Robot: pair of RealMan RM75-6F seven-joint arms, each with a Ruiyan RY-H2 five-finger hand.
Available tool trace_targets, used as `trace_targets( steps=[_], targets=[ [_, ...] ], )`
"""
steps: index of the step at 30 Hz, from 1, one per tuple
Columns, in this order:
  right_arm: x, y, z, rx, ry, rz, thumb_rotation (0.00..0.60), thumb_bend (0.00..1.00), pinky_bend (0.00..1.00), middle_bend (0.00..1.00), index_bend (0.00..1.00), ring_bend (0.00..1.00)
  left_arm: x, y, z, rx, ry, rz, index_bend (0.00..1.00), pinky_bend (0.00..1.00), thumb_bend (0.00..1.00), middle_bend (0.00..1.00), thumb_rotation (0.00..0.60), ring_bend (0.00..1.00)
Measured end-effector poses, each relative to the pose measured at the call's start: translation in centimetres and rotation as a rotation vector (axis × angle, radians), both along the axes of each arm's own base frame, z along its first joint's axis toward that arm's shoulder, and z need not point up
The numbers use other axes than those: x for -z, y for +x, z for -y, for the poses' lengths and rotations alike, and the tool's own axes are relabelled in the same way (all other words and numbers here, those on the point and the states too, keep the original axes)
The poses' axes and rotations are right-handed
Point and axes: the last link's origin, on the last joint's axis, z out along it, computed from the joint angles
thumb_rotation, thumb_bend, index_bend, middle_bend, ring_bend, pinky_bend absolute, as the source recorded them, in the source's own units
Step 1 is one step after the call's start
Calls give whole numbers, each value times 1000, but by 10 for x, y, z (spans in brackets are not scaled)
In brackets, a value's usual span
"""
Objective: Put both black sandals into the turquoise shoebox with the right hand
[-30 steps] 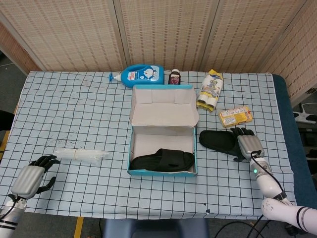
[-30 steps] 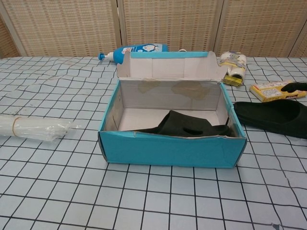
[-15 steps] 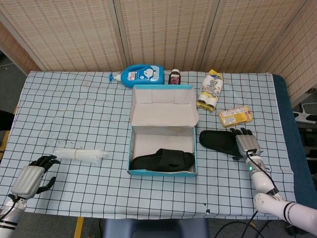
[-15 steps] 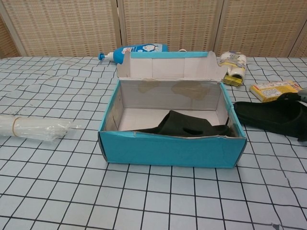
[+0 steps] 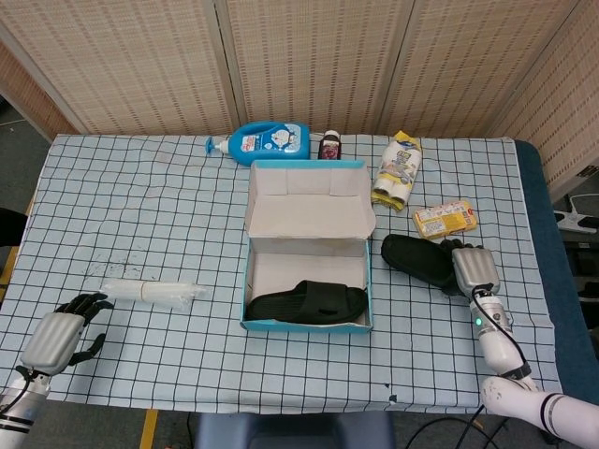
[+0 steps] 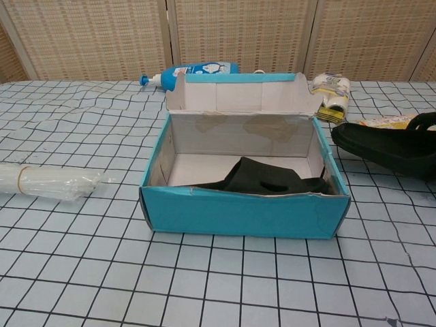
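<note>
Head view: right hand grips one black sandal beside the turquoise shoebox; other sandal sits inside. Left hand curled, holding nothing.

Shoebox mid-table, lid up toward the far edge, one sandal inside along its near wall. Second sandal right of the box, held by the right hand. Bottle, jar, bag along the far edge. Plastic roll and left hand near the left corner.
</note>
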Motion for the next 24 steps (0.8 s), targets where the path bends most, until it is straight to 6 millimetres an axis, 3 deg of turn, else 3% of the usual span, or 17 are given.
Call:
trace_targets(
  steps=[7, 13, 18, 24],
  targets=[
    [-22, 22, -12, -85, -151, -97, 600, 0, 518, 524, 499, 370, 0, 0, 0, -2, -1, 1, 276, 345, 401, 184, 600, 166],
    [-36, 55, -27, -212, -310, -123, 600, 0, 523, 528, 507, 375, 0, -1, -1, -6, -3, 0, 277, 346, 402, 184, 600, 166],
    [-27, 90, -36, -340, -336, -34, 600, 0, 523, 529, 507, 375, 1, -1, -1, -6, -5, 0, 276, 346, 402, 184, 600, 166],
    [-3, 133, -37, -445, -316, 40, 600, 0, 523, 529, 509, 375, 0, -1, 0, -4, -4, 3, 276, 346, 402, 183, 600, 166]
  ],
)
